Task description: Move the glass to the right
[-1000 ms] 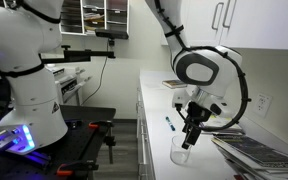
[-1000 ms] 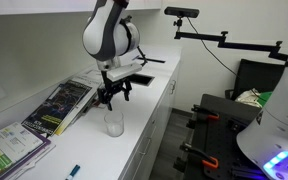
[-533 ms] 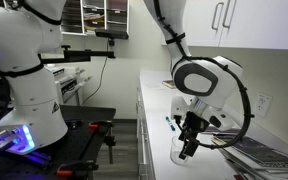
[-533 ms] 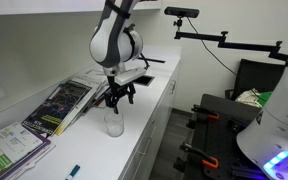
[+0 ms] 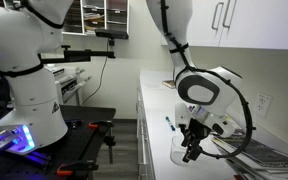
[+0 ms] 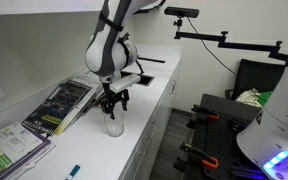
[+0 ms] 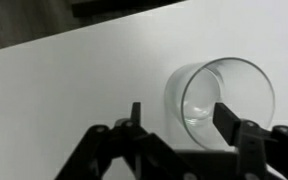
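**Over the glass, tool spread wide**

On the white table the glass stands upright, with magazines lying close beside it. The tool hangs right over it with its jaws spread apart. In the wrist view one finger sits outside the glass wall and the other over its mouth. I cannot tell whether either touches the glass. A small blue-tipped pen lies nearby.
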